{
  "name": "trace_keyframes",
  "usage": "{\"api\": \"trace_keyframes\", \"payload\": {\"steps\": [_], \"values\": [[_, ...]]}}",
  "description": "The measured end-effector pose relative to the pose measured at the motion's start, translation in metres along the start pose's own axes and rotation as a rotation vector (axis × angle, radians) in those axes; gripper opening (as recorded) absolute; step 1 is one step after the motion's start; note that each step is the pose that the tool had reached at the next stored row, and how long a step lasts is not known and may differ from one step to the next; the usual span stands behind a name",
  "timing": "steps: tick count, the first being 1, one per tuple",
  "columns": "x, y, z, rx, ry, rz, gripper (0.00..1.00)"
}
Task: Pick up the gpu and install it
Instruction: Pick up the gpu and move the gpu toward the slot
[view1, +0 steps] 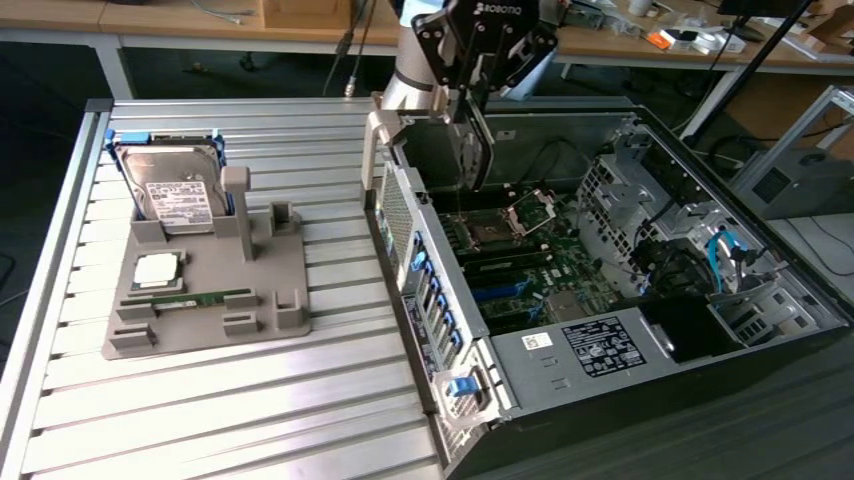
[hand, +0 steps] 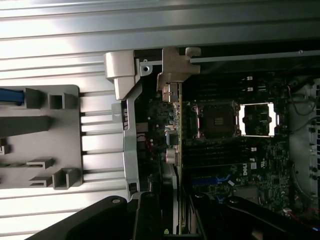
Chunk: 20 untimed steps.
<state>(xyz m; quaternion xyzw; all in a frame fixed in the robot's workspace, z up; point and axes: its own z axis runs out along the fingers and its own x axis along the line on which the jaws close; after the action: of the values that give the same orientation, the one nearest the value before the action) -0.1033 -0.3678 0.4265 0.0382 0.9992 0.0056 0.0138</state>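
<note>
One gpu (view1: 470, 155) and one open computer case (view1: 400, 215) below the claw (view1: 470, 108). Well away from it: one hard drive (view1: 178, 190), one RAM stick (view1: 200, 298), one processor chip (view1: 158, 268).

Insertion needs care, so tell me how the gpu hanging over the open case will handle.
The gpu hangs straight and flat from the tool, so it is probably stiff, not floppy. Thin and gripped at its upper edge, it may pivot if bumped. Its exposed board looks fragile against the metal case.
</note>
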Motion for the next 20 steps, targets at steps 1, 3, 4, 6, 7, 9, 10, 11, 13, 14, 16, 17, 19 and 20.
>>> {"api": "trace_keyframes", "payload": {"steps": [1, 3, 4, 6, 7, 9, 10, 11, 13, 14, 16, 17, 19, 20], "values": [[-0.001, 0.0, 0.0002, 0.0001, 0.0, 0.0, 0.27], [-0.002, 0.0, 0.0007, 0.0003, -0.0001, 0.0, 0.27], [-0.003, 0.0001, 0.0009, 0.0006, 0.0, 0.0, 0.27], [-0.004, 0.0, 0.0013, 0.0009, -0.0001, 0.0, 0.27], [-0.004, 0.0, 0.0015, 0.001, -0.0001, 0.0, 0.27], [-0.005, -0.0001, 0.0019, 0.0015, -0.0001, 0.0, 0.27], [-0.006, -0.0001, 0.0022, 0.0019, -0.0001, 0.0, 0.27], [-0.007, -0.0001, 0.0025, 0.0022, -0.0002, 0.0, 0.27], [-0.008, -0.0001, 0.003, 0.0029, -0.0002, 0.0, 0.27], [-0.009, -0.0001, 0.0032, 0.0032, -0.0003, 0.0, 0.27], [-0.01, -0.0001, 0.0038, 0.0041, -0.0003, 0.0, 0.27], [-0.011, -0.0001, 0.0039, 0.0043, -0.0004, 0.0, 0.27], [-0.011, -0.0001, 0.0042, 0.0048, -0.0004, 0.0, 0.27], [-0.012, 0.0, 0.0044, 0.0051, -0.0004, 0.0, 0.27]]}}
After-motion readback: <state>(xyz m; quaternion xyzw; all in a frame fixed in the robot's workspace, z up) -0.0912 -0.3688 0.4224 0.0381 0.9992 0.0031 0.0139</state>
